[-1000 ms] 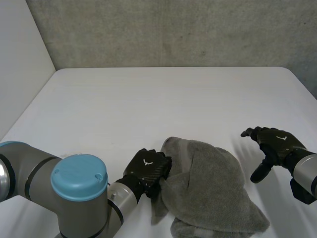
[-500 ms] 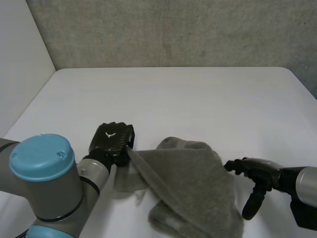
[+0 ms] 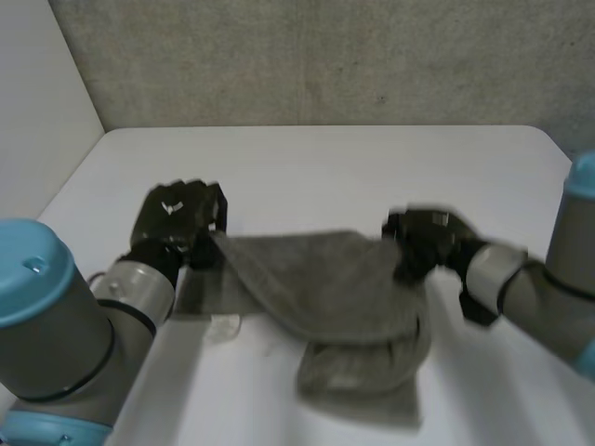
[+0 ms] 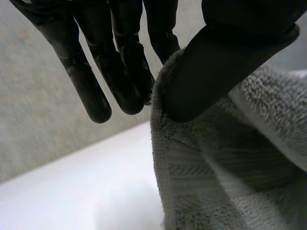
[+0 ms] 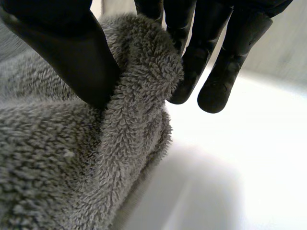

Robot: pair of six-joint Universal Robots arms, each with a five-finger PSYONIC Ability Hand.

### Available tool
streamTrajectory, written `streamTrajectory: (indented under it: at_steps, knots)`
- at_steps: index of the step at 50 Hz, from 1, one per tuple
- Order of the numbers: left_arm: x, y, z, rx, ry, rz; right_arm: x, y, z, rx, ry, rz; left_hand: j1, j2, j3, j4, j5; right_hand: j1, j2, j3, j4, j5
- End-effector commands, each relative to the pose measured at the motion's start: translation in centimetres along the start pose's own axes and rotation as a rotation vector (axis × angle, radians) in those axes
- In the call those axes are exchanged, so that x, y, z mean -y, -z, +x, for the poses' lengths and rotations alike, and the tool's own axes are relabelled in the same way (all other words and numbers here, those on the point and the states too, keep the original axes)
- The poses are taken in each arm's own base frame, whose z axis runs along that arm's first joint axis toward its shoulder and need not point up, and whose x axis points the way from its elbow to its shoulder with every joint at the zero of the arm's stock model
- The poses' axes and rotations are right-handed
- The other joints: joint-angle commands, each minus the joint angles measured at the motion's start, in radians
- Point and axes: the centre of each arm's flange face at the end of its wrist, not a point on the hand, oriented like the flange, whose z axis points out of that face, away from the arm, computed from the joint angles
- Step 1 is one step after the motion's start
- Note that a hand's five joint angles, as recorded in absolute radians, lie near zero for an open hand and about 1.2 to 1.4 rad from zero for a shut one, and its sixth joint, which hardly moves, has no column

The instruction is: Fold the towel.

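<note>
Left side first: my left robot hand [image 3: 181, 218] has swung up and out toward the left of the frame, thumb clamped against fingers on a corner of the towel [image 3: 325, 279]. Middle: the towel's upper edge now runs stretched across the centre, lifted off the tabletop [image 3: 325, 158], where a second ago it sat in a heap. Right: my right robot hand [image 3: 423, 243], open and well clear before, has come in and pinches the opposite end. So I reckon we're spreading, not folding yet. The one snag is the towel's own lower part, bunched at lower centre.
</note>
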Motion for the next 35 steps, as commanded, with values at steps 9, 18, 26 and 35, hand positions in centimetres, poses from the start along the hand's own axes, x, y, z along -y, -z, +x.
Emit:
streamTrajectory:
  at_steps: [9, 18, 26, 35]
  knots:
    - [8.1, 0.7, -1.0, 0.017, 0.112, 0.258, 15.9, -0.5, -1.7, -0.148, 0.384, 0.612, 0.201, 0.179, 0.18, 0.178, 0.189, 0.132, 0.13, 0.088, 0.06, 0.124]
    - [5.2, 1.8, -0.6, 0.0, 0.124, 0.165, 9.9, -1.8, -3.0, -0.066, 0.343, 0.338, 0.201, 0.179, 0.18, 0.178, 0.189, 0.132, 0.13, 0.088, 0.06, 0.124]
    - [3.1, 2.6, -0.6, 0.002, 0.115, 0.091, 6.9, -4.2, -2.0, -0.071, 0.326, 0.232, 0.201, 0.179, 0.18, 0.178, 0.189, 0.132, 0.13, 0.088, 0.06, 0.124]
    - [6.0, 3.9, -0.8, -0.004, 0.121, 0.186, 10.8, -3.6, -2.0, -0.076, 0.332, 0.308, 0.201, 0.179, 0.18, 0.178, 0.189, 0.132, 0.13, 0.088, 0.06, 0.124]
